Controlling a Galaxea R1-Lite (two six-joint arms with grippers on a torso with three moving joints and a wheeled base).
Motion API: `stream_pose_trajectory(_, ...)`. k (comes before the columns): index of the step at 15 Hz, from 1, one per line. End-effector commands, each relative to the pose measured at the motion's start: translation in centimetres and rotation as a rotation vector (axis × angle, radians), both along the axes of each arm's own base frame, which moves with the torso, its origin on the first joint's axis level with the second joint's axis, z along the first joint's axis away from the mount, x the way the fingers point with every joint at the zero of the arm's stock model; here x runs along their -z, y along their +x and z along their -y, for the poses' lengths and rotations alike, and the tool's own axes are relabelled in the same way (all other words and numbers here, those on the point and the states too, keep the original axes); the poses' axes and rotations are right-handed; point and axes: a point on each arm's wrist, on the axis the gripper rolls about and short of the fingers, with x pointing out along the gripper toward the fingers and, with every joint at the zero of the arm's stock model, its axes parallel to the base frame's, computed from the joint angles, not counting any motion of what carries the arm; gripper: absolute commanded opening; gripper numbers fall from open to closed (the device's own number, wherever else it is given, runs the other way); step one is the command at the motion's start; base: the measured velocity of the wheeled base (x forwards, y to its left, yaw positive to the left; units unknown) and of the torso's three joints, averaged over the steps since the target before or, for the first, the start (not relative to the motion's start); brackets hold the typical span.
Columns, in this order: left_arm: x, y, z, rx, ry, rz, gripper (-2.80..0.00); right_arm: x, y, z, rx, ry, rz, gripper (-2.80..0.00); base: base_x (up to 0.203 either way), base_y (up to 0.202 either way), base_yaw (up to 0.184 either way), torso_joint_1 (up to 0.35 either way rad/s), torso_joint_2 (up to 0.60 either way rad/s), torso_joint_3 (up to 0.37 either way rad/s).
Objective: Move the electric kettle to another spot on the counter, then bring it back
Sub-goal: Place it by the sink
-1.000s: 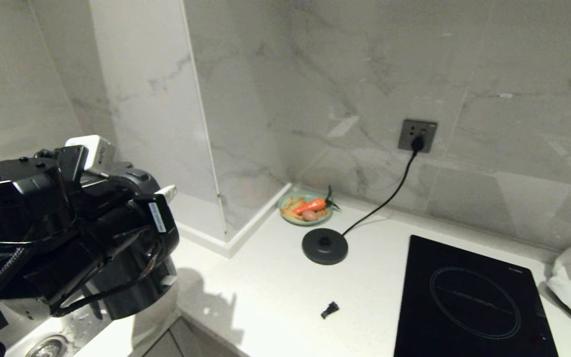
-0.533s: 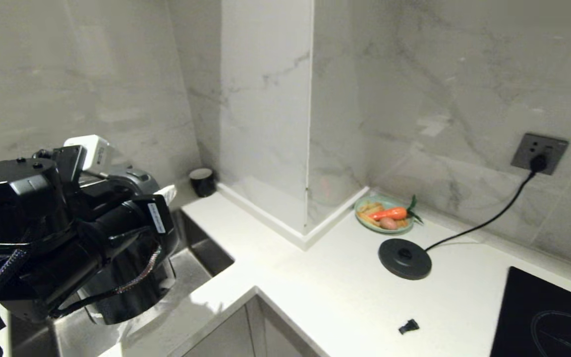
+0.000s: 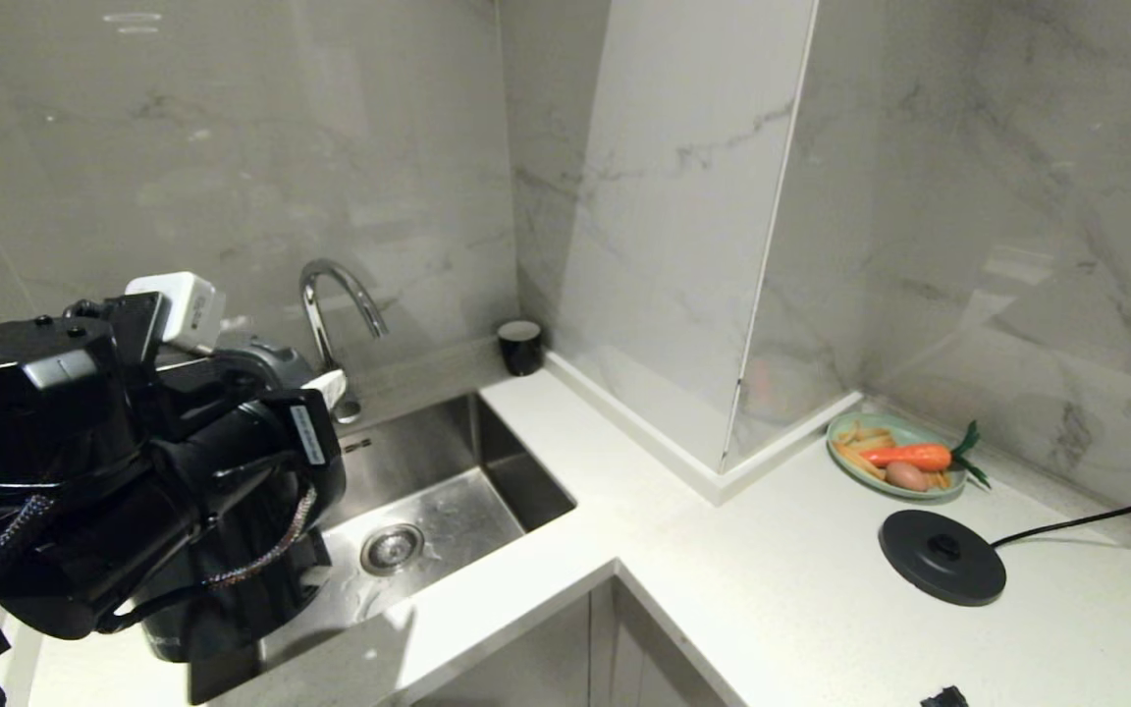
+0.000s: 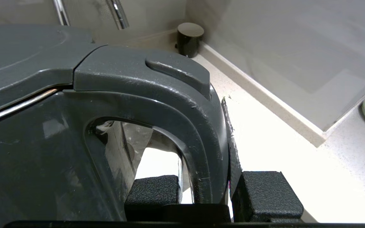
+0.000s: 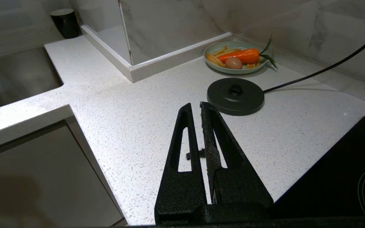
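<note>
Fingers [image 4: 157, 190] of left gripper [image 4: 211, 193] clamp electric kettle [image 4: 74, 110] handle.

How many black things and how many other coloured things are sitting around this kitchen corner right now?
Black: 5 - electric kettle, base disc, small cup, small clip, cooktop
Green: 1 - plate
Orange: 1 - carrot
Brown: 1 - egg
Silver: 1 - tap
Yellow: 1 - pile of fries
Total: 10
</note>
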Motion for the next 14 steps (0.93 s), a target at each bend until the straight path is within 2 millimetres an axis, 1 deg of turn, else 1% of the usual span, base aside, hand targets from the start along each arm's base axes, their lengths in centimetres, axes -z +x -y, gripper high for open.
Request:
stream_pose_trajectory(1, 0.1, 0.1, -0.2, -0.011, 0.0, -0.002, -2.8, 0.0, 0.0, 0.0, 0.0, -0.001, -0.001, -2.8, 0.0, 0.0, 0.0, 0.0, 0.0, 0.0)
stream_pose_trajectory(5, 1.1, 0.0, -0.9, -0.035, 0.013, -0.034, -2.8, 0.0, 0.0, 0.0, 0.0, 0.0, 0.001, -2.8, 0.0, 0.0, 0.0, 0.0, 0.0, 0.0)
stream_pose_trajectory(7, 1.5, 0.4, -1.6, -0.072, 0.015, -0.048, -2.8, 0.0, 0.0, 0.0, 0.0, 0.0, 0.0, -2.8, 0.0, 0.0, 0.0, 0.0, 0.0, 0.0)
stream_pose_trajectory(10, 2.2, 1.2, -2.9, -0.132, 0.017, -0.072, -2.8, 0.0, 0.0, 0.0, 0.0, 0.0, 0.001, -2.8, 0.0, 0.0, 0.0, 0.0, 0.0, 0.0)
stream_pose_trajectory(12, 2.8, 2.0, -3.9, -0.17, 0.005, -0.057, -2.8, 0.0, 0.0, 0.0, 0.0, 0.0, -0.001, -2.8, 0.0, 0.0, 0.0, 0.0, 0.0, 0.0)
stream_pose_trajectory(14, 3.9, 3.3, -5.5, -0.227, -0.006, -0.032, -2.8, 0.0, 0.0, 0.0, 0.0, 0.0, 0.001, -2.8, 0.0, 0.0, 0.0, 0.0, 0.0, 0.0)
